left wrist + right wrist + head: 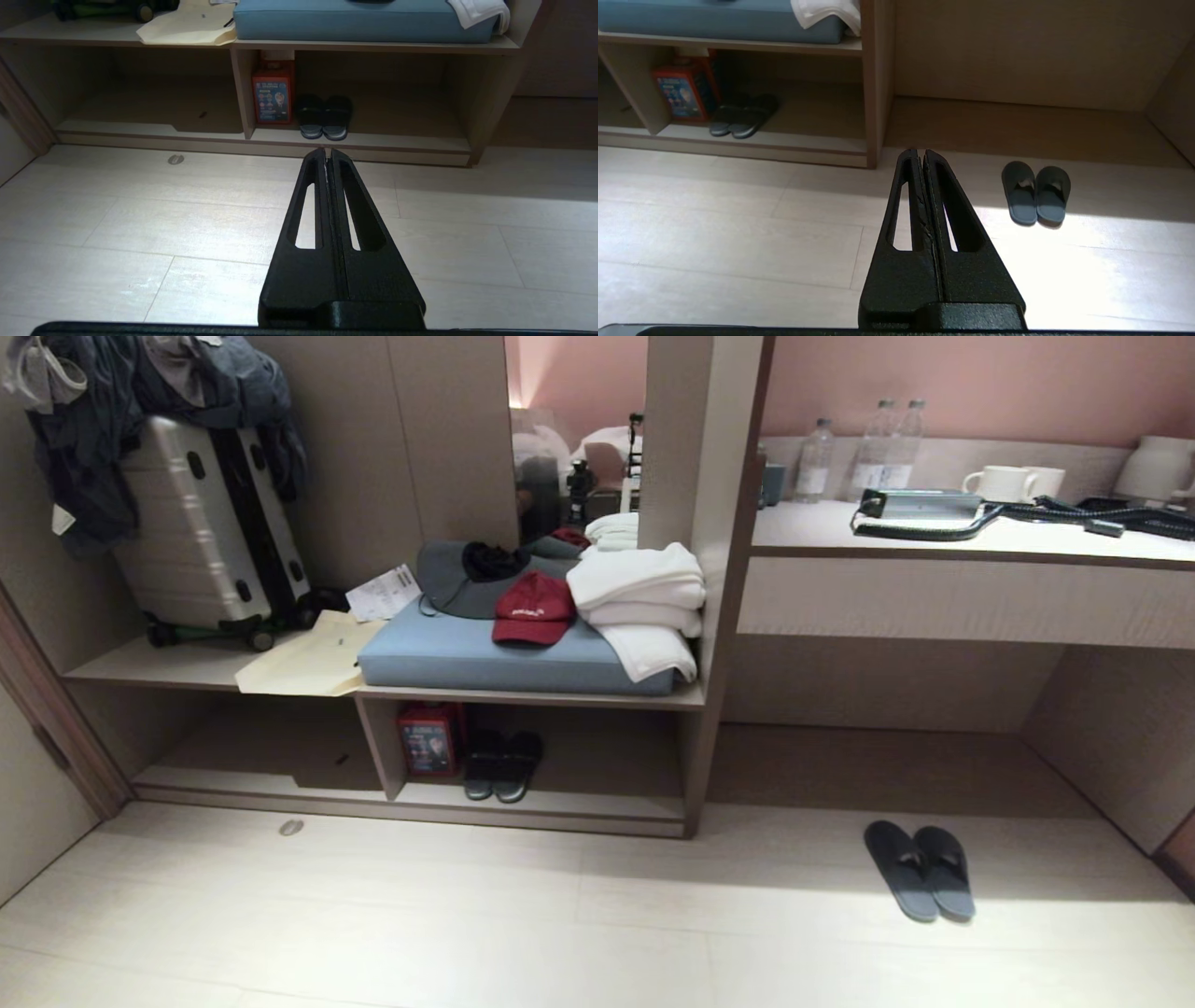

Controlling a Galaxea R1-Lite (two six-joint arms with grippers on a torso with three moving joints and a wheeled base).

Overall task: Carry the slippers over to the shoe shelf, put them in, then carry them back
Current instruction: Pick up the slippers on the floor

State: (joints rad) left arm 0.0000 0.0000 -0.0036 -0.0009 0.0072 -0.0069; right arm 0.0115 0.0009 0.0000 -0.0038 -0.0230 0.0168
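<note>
The grey-blue slippers point(920, 870) lie side by side on the pale floor in front of the desk recess, toes toward the wall; the right wrist view also holds the slippers point(1035, 192). The shoe shelf point(597, 803) is the low beige cubby under the blue cushion, left of the slippers. Its raised base point(397, 142) and divider show in the left wrist view. My left gripper point(328, 150) hangs shut and empty above the floor, pointing at the shelf. My right gripper point(920, 151) is shut and empty too, short of the slippers. Neither arm shows in the head view.
A darker pair of slippers point(502, 763) and a red box point(428, 739) sit inside the shelf's right bay. Above lie a blue cushion point(467, 658), towels point(644, 602) and a red cap point(530, 607). A suitcase point(205, 523) stands at the left. The desk point(971, 546) carries bottles, cups and cables.
</note>
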